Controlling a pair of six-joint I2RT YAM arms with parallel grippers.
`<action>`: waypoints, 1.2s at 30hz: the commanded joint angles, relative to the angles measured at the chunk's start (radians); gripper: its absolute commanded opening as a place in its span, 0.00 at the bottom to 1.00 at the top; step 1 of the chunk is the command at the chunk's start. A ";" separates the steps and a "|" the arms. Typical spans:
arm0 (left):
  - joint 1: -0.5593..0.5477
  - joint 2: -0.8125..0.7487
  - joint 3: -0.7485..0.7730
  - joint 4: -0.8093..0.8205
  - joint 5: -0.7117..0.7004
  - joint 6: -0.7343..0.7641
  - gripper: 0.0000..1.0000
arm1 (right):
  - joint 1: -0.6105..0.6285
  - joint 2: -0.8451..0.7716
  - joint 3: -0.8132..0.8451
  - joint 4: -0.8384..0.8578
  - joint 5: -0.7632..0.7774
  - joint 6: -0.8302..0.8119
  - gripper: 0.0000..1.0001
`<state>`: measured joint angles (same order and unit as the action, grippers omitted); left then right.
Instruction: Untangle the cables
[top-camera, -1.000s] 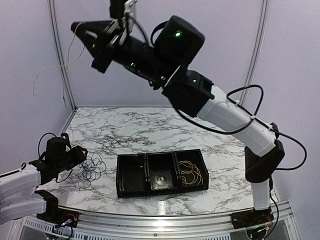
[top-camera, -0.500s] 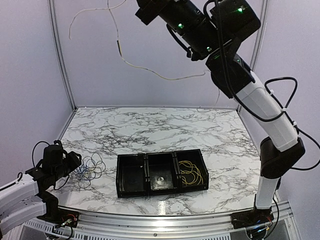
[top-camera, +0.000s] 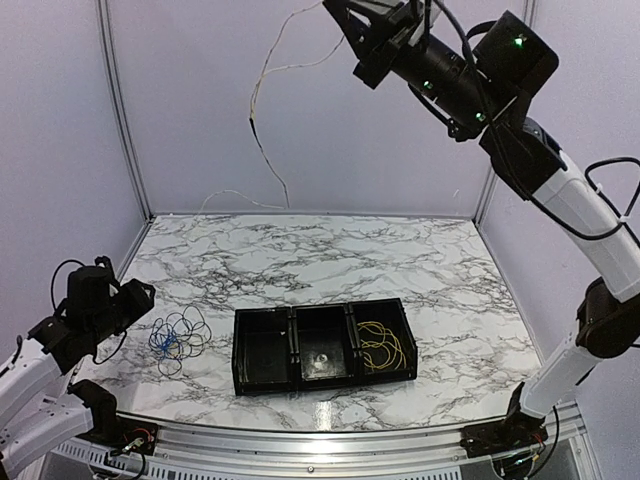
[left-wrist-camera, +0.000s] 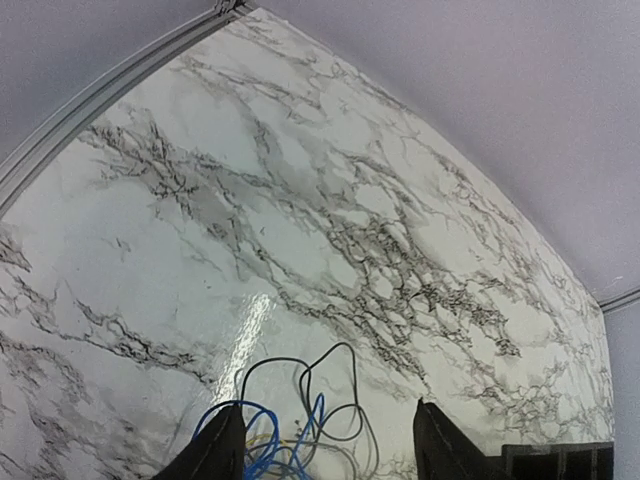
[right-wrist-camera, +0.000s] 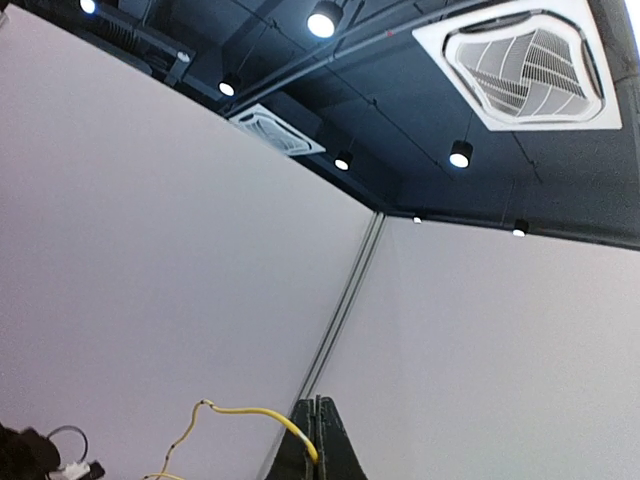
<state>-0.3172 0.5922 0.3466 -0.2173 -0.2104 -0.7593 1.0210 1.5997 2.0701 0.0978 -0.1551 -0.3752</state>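
A tangle of blue and dark cables (top-camera: 178, 335) lies on the marble table, left of a black tray. In the left wrist view a blue cable (left-wrist-camera: 316, 404) and a dark loop (left-wrist-camera: 354, 375) lie between and ahead of my fingers. My left gripper (top-camera: 140, 296) (left-wrist-camera: 327, 406) is open and empty, just left of the tangle. My right gripper (top-camera: 342, 12) (right-wrist-camera: 318, 440) is raised high near the back wall, shut on a yellow cable (right-wrist-camera: 250, 411). That cable (top-camera: 262, 80) hangs down in the air. More yellow cables (top-camera: 380, 345) lie in the tray's right compartment.
The black three-compartment tray (top-camera: 320, 308) sits at the table's front middle; its corner shows in the left wrist view (left-wrist-camera: 560, 460). Its left and middle compartments hold no cables. Purple walls and metal frame posts (top-camera: 118, 130) enclose the table.
My right arm has swung from upper left to upper middle with the yellow cable trailing behind it. My left gripper has drawn back leftward from the tangle.
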 joint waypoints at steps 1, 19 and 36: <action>0.002 -0.056 0.117 -0.169 -0.034 0.064 0.61 | -0.054 -0.064 -0.108 -0.094 -0.007 -0.035 0.00; 0.003 -0.061 0.258 -0.315 -0.152 0.032 0.67 | -0.202 -0.413 -0.629 -0.296 0.038 -0.050 0.00; 0.003 -0.050 0.292 -0.343 -0.150 0.055 0.67 | -0.214 -0.516 -0.868 -0.304 0.034 -0.040 0.00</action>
<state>-0.3168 0.5472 0.6201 -0.5301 -0.3458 -0.7063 0.8150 1.1080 1.2186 -0.1970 -0.1246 -0.4271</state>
